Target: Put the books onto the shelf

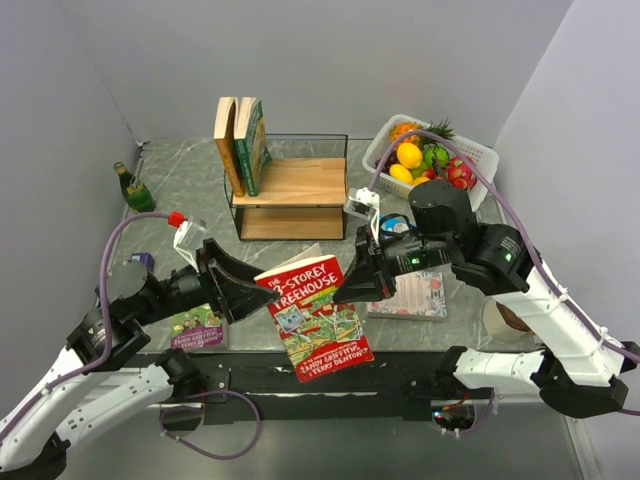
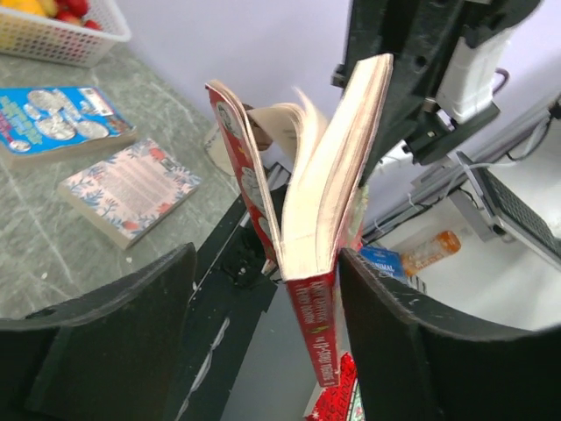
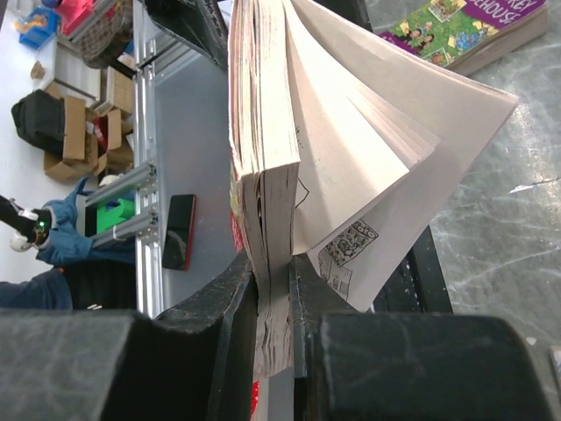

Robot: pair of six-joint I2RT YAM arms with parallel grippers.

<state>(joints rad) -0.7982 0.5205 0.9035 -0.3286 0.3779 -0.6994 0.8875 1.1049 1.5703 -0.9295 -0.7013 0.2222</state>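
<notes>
While the right gripper (image 3: 273, 298) is clenched on the page edge of the red Treehouse book (image 1: 315, 318), this book is held in the air above the middle of the near edge of the surface (image 1: 190, 180), front cover facing up, w/ some pages fanning loose. The left gripper (image 1: 262, 298) is released: its jaws stand wide on both sides of the book's spine end, one finger just beside the cover and the other apart from it.

The shelf (image 1: 300, 180) stands at the far middle of the surface. Two books (image 1: 248, 145) stand upright at the left end of its upper board; the lower board is bare. A purple & green Treehouse book (image 1: 196, 328) lies flat near the near-left corner. A pink patterned book (image 1: 420, 295) lies flat near the near edge, right of middle, partly under the right arm. A white fruit basket (image 1: 470, 150) is at the far-right corner and a green bottle (image 1: 133, 188) at the left edge.
</notes>
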